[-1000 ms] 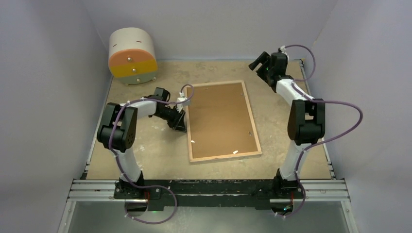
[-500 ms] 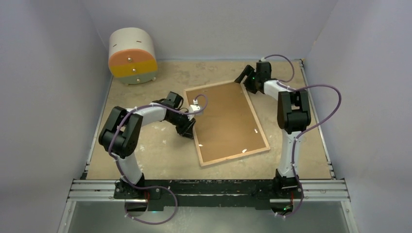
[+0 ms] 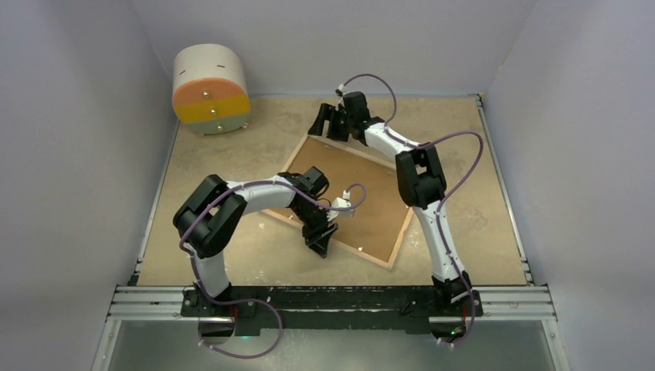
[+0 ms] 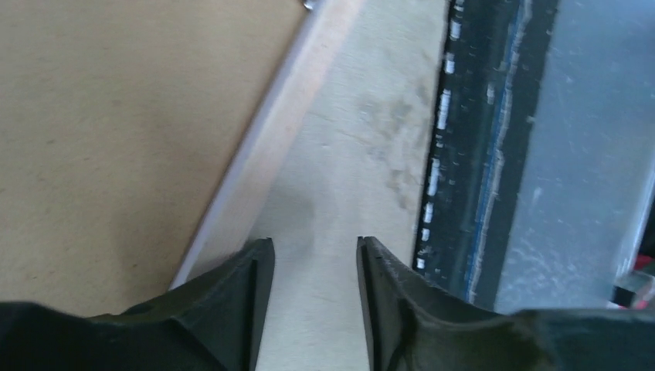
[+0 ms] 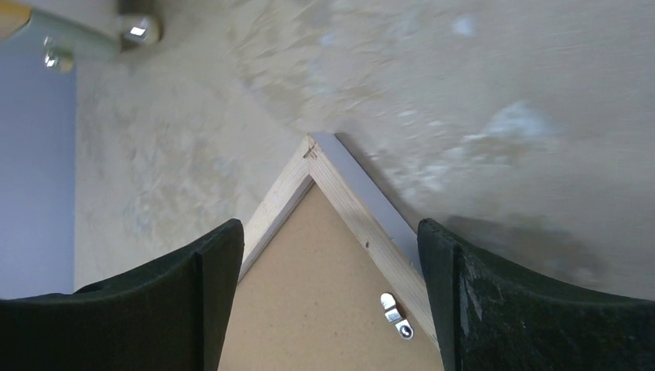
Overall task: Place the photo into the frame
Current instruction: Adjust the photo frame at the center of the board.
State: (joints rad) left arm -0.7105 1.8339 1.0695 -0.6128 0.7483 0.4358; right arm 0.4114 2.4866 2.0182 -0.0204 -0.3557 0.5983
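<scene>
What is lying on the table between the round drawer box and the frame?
Nothing: only bare table separates the drawer box from the frame. The top view shows this stretch best.

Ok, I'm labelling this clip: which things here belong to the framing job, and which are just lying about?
Job: frame, face down; backing board in it; left gripper; right gripper. No photo visible.
Lying about: orange-and-yellow drawer unit.

a robot lab cell: plain walls (image 3: 69,154) are boxing in a scuffed table (image 3: 479,224), and two robot arms (image 3: 207,220) are sitting bolted to a metal rail (image 3: 332,297).
</scene>
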